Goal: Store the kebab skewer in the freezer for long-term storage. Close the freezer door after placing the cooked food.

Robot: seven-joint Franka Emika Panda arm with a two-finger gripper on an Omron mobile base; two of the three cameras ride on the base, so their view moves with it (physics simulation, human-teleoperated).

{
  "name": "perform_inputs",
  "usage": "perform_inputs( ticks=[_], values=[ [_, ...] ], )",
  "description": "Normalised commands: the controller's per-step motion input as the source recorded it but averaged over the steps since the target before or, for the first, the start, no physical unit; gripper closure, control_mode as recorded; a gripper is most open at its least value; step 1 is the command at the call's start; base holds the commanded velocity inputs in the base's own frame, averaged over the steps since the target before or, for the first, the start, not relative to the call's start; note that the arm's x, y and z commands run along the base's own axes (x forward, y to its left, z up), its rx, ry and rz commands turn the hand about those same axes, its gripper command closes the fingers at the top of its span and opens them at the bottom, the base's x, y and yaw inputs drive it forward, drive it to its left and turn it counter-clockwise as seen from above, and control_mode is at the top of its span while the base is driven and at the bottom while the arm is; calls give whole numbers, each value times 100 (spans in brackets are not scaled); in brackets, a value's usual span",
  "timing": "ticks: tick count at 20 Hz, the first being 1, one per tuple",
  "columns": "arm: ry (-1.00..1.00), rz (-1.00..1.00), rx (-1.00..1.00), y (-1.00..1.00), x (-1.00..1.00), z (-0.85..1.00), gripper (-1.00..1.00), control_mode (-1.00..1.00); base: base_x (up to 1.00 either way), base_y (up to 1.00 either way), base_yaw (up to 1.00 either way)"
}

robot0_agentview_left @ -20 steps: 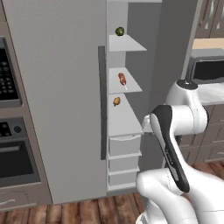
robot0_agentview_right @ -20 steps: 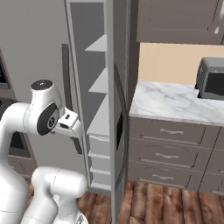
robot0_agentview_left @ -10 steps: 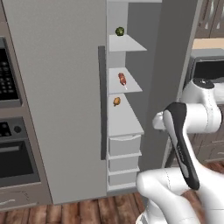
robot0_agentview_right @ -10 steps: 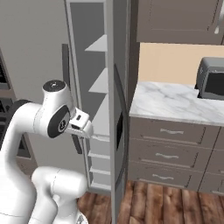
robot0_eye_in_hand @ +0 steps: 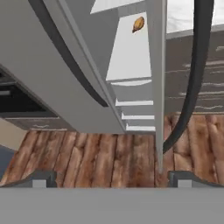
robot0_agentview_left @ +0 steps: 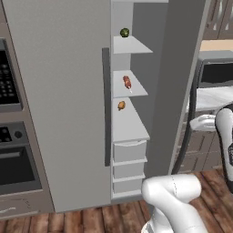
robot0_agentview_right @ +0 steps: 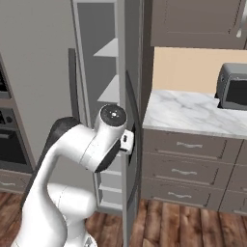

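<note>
Dark finger tips: the gripper (robot0_eye_in_hand: pixel 109 179) shows two small tips (robot0_eye_in_hand: pixel 41 179) set wide apart at the bottom of the hand view, with bare floor between them; it is spread and carries nothing.
Gripper aim: the hand looks down and forward at the wooden floor (robot0_eye_in_hand: pixel 100 157), with the lower freezer ahead of it. Judged reason: the arm is pulled out of the compartment so the door can swing.
Freezer door: the grey door (robot0_agentview_left: pixel 179 86) stands open, seen edge-on just ahead of the gripper and to its right in the hand view. Its dark bar handle (robot0_eye_in_hand: pixel 197 65) curves down the outer face, right of the edge.
Door position: in the right base view the door edge (robot0_agentview_right: pixel 131 120) sits just beside the arm's wrist; contact cannot be told.
Freezer: the compartment (robot0_agentview_left: pixel 129 118) lies beyond the gripper, with white shelves above and three drawers (robot0_agentview_left: pixel 129 166) below.
Kebab skewer: it lies on the middle shelf (robot0_agentview_left: pixel 127 82), well beyond and above the gripper, around the shelf's middle. Judged reason: flat on a shelf it cannot roll out as the door shuts.
Other contents: a small orange item (robot0_eye_in_hand: pixel 138 24) sits on the shelf below; a dark green item (robot0_agentview_left: pixel 124 32) on the shelf above.
Task stage: storing looks done; closing the door remains.
Next move: a push on the door's outer face or handle.
</note>
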Motion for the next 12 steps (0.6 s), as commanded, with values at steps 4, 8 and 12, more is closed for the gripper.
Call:
perform_inputs(
  ticks=[4,8,12],
  values=[
    [-28,24,5,-59,23,0,-100,-100,0,0,0],
    [-40,25,0,-68,34,-4,-100,-100,0,0,0],
    [-35,24,0,-65,54,-4,-100,-100,0,0,0]
  ],
)
